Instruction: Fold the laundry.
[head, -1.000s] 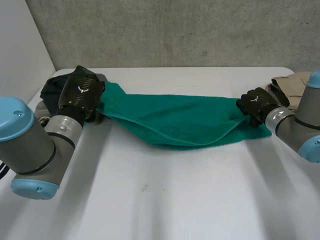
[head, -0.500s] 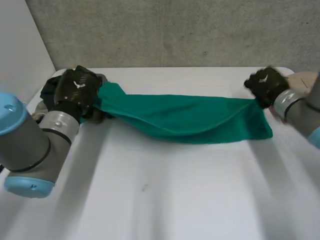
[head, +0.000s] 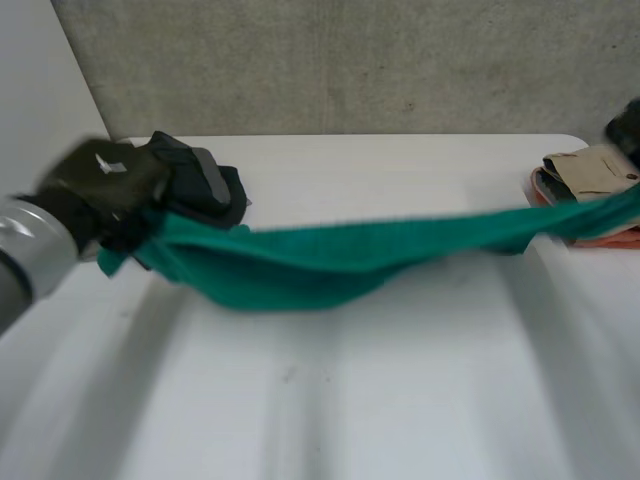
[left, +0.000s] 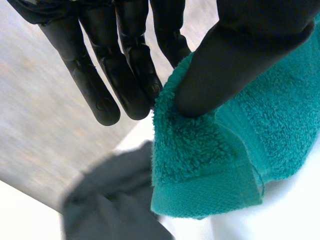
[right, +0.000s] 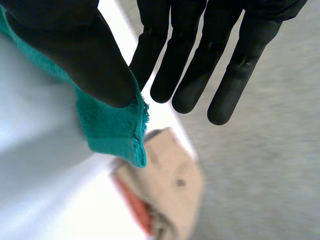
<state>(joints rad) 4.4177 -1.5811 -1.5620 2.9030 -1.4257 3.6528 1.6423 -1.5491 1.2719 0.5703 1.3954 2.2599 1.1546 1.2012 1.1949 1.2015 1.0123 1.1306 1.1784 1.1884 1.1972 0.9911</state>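
Note:
A green towel (head: 330, 260) hangs stretched between my two hands, sagging in the middle above the white table (head: 400, 400). My left hand (head: 100, 185) holds its left end in front of the dark clothes. In the left wrist view the thumb (left: 240, 50) pinches a hemmed corner of the towel (left: 210, 165) against the fingers (left: 130, 60). My right hand (right: 75, 55) pinches the towel's other corner (right: 110, 125) between thumb and fingers (right: 195, 65), over the table's right end.
A pile of dark clothes (head: 205, 185) lies at the back left, just behind my left hand. Folded beige and red clothes (head: 590, 175) sit at the back right near the table's edge. A grey wall runs behind the table.
Both hands have risen and pulled apart, lifting the towel off the table. The left hand moved left and nearer, the right hand up and to the right edge.

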